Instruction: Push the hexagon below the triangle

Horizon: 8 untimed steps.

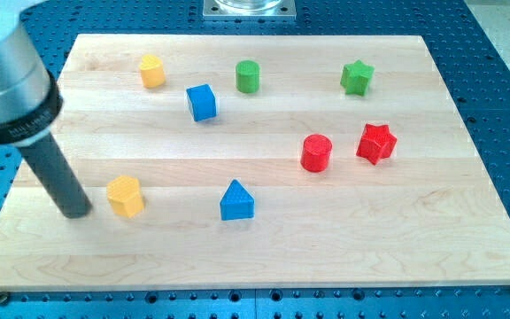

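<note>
**Desk:** Board first, please. What is the biggest thing in shot?

**Arm:** Pale wooden surface point(370, 230), filling most of the view, on a blue perforated bench point(503, 89). Next in size is my silver housing point(3, 75) at the view's top left, with the dark rod point(51, 168) slanting down from it.

**Desk:** And the claw: apart or together?

**Arm:** No claw is fitted, so nothing opens or shuts. The rod ends in my tip point(78, 213), resting on the surface near its left edge.

**Desk:** Where is the task's block?

**Arm:** The yellow hexagon point(125, 196) sits just beside my tip, on the view's right of it and a touch higher, with a narrow gap showing. Further right, on much the same line, stands the blue triangle point(236, 200), well apart from it.

**Desk:** So the push runs which way?

**Arm:** By my reading, rightward and slightly toward the view's bottom, to the spot under the triangle. I am already behind the hexagon on its left, which suits that line.

**Desk:** The others?

**Arm:** All far from that path: red cylinder point(316, 152), red star point(376, 143), blue cube point(201, 102), green cylinder point(248, 76), green star point(357, 77), and a second yellow block point(152, 71) whose shape I cannot settle.
</note>
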Each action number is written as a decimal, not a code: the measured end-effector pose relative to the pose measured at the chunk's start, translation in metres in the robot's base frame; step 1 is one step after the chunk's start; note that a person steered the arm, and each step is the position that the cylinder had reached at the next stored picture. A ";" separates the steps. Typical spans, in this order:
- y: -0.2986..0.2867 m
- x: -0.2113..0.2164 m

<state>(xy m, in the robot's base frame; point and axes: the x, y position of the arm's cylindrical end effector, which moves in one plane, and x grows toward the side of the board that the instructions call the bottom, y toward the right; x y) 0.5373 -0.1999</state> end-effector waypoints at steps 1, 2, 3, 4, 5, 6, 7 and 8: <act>0.012 -0.018; 0.025 -0.041; 0.087 -0.012; 0.098 -0.013; 0.052 -0.014; 0.024 0.010; 0.032 0.013; 0.055 0.032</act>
<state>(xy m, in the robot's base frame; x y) 0.5691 -0.1452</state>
